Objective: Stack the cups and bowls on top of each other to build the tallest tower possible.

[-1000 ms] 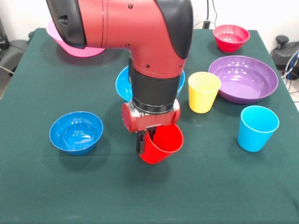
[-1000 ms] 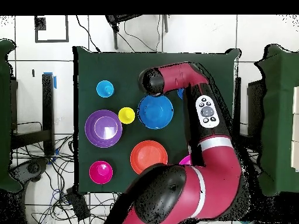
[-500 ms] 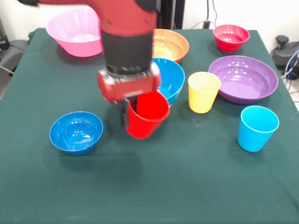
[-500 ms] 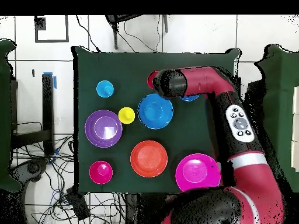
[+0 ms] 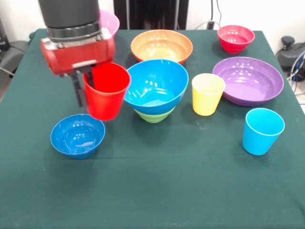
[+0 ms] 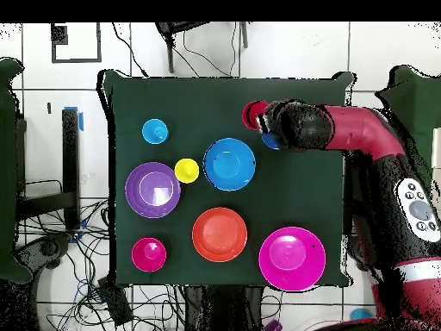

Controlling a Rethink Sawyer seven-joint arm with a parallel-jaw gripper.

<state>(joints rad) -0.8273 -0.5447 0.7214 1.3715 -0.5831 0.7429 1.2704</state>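
Note:
My gripper (image 5: pixel 88 90) is shut on the red cup (image 5: pixel 108 91), one finger outside its wall and one inside. The cup hangs upright in the air, just above and behind the small blue bowl (image 5: pixel 77 135). In the overhead view the red cup (image 6: pixel 252 114) shows at the arm's tip, with the small blue bowl (image 6: pixel 270 140) mostly under the arm. The large blue bowl (image 5: pixel 156 84) sits in the green bowl (image 5: pixel 153 115) at mid-table. To its right stand the yellow cup (image 5: pixel 208 93) and the sky-blue cup (image 5: pixel 262 130).
The purple bowl (image 5: pixel 248 80) and small red bowl (image 5: pixel 235 38) are at the right. The orange bowl (image 5: pixel 161 45) sits at the back. The pink bowl (image 5: pixel 109 21) is mostly hidden behind the gripper. Overhead, the pink bowl (image 6: pixel 292 258) lies beside the orange bowl (image 6: pixel 220 234).
The arm has carried the red cup up and to the left in the front view, away from the table's middle. The large blue bowl on the green one has come fully into sight.

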